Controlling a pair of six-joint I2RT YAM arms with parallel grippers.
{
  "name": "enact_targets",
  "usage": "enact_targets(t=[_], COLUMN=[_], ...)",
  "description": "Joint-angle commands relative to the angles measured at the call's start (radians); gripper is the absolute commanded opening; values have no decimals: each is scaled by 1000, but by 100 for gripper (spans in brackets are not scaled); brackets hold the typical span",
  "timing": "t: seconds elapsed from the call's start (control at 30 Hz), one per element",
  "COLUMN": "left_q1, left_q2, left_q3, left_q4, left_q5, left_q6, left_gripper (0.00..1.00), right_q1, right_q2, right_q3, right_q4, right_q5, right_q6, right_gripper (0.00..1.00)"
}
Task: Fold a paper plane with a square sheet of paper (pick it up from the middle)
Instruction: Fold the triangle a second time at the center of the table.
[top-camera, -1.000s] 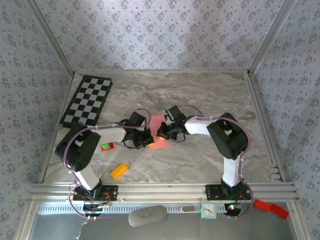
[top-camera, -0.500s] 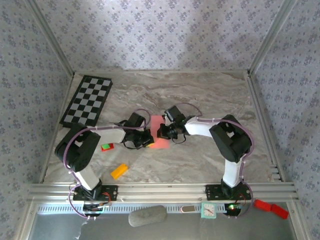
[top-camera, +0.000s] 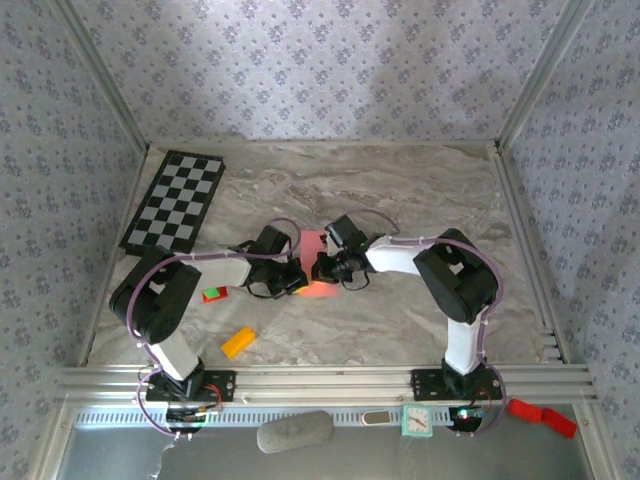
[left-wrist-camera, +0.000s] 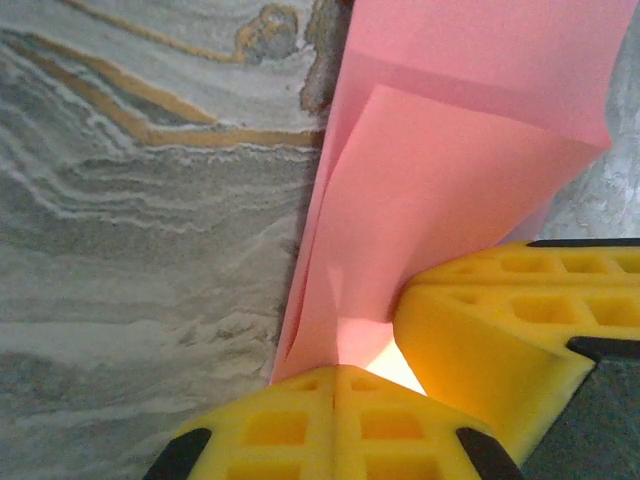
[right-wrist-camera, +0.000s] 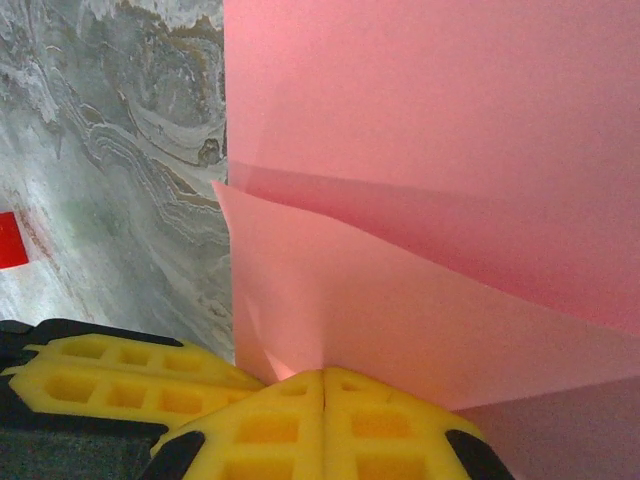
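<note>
The left end effector (left-wrist-camera: 337, 385) has its two yellow fingers pressed flat together, seam to seam, and the near edge of the square sheet of paper (left-wrist-camera: 450, 170) runs into that seam, pinched there. The right end effector (right-wrist-camera: 323, 390) is closed the same way, its fingers meeting with no gap and the salmon-pink paper coming out of their tips.

The two pairs of fingertips sit just beside each other: in the left wrist view the other arm's yellow fingers (left-wrist-camera: 500, 300) lie against the paper at the lower right, and in the right wrist view the left arm's fingers (right-wrist-camera: 120, 375) show at the lower left.

The sheet is not flat. One layer is folded over another, with a slanting crease across it and a pointed corner standing free at the upper right of the left wrist view. Its left edge lifts a little off the marbled surface (left-wrist-camera: 150, 220).

From above, both arms reach inward and meet near the middle of the surface, with the paper under and between their tips — part of it shows beyond them and part on the near side.

Just in front of the left arm's forearm lies a small red-and-green block (top-camera: 214, 294), and nearer the front edge a small orange block (top-camera: 238, 342), both well apart from the paper. A checkerboard (top-camera: 175, 200) lies flat at the far left.
</note>
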Motion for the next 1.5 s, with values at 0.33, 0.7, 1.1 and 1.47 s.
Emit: enact_targets(t=[0.33,0.7,1.1,1.47], left_q1=[-4,-7,-8,-10], left_q2=[25,31,23,29], left_q3=[-71,-19,6,-15], left_q4=[-106,-114,-121,-131], left_q5=[-45,-33,-28,-20], left_q6=[-16,-4,4,4], left_gripper=[0,0,0,0], right_q1=[-263,-178,-57,-167], right_q2=[21,-158,9,52], right_q3=[-7,-19,63,35], right_q4=[-57,-66,-64,-98], right_q5=[42,28,0,70], right_q6=[-41,-37,-18,-44], right_gripper=[0,1,0,0])
